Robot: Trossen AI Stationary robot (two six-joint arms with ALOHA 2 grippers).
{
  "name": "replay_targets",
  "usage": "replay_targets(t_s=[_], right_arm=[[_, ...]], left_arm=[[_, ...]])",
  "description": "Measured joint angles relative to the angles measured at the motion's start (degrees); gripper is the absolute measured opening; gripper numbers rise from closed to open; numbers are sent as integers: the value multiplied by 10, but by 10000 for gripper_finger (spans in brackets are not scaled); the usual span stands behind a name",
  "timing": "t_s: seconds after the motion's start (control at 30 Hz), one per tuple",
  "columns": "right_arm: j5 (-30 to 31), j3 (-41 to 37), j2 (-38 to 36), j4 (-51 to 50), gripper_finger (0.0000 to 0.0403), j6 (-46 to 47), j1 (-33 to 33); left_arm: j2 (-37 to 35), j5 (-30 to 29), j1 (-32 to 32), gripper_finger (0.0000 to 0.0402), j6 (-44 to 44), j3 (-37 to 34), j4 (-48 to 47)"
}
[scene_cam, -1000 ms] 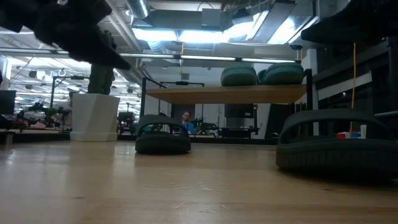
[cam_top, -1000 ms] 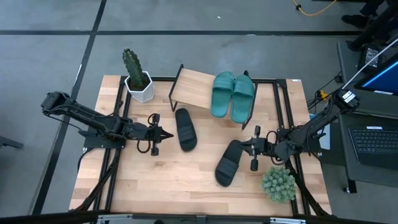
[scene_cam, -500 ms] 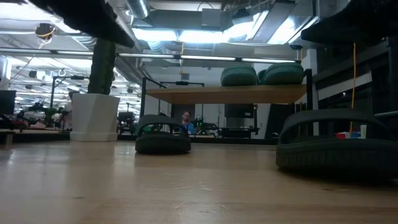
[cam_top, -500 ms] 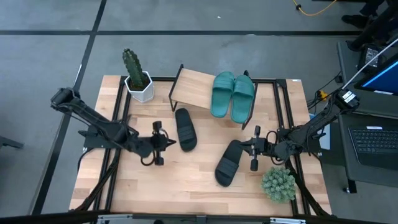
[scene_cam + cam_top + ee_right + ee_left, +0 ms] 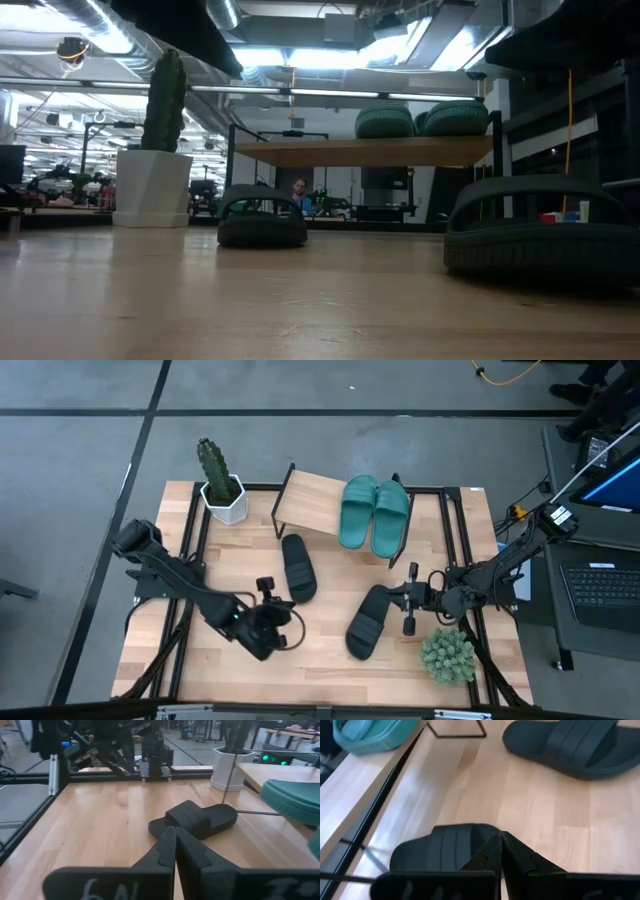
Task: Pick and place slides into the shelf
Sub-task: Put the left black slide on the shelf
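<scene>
Two teal slides [image 5: 374,512] lie side by side on the right part of the shelf [image 5: 310,500], and they also show in the low view [image 5: 420,120]. One black slide [image 5: 297,567] lies on the table in front of the shelf. The other black slide [image 5: 365,622] lies at the near right. My left gripper [image 5: 288,630] is shut and empty above the table, by the near end of the left black slide; its shut tips show in the left wrist view [image 5: 500,839]. My right gripper [image 5: 398,600] is shut, well above the far end of the near-right slide. My right gripper's shut fingers [image 5: 175,840] point level toward the table's left, high above the far end [image 5: 380,596] of the near-right black slide. They do not touch it. The slide lies flat on the table.
A cactus in a white pot [image 5: 222,488] stands at the far left, beside the shelf. A small green plant [image 5: 447,655] stands at the near right corner. The left part of the shelf board [image 5: 300,495] is bare. Black frame rails [image 5: 455,530] run along the table's sides.
My left arm has swung from the table's left side toward the near edge and the right. Its gripper has come to the near end of the left black slide, high above the table. My right arm and all the slides have kept still.
</scene>
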Motion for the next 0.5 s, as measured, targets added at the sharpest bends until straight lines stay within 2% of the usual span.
replay_targets(t_s=[0.13, 0.37, 0.5], right_arm=[[-24, 0, 0, -5, 11, -1, 1], [-24, 0, 0, -8, 11, -21, 2], [-19, 0, 0, -11, 11, -51, 1]], left_arm=[[46, -4, 1, 0, -50, 55, -73], [110, -21, 2, 0, -127, 151, -191], [148, -4, 3, 0, -209, 203, -277]])
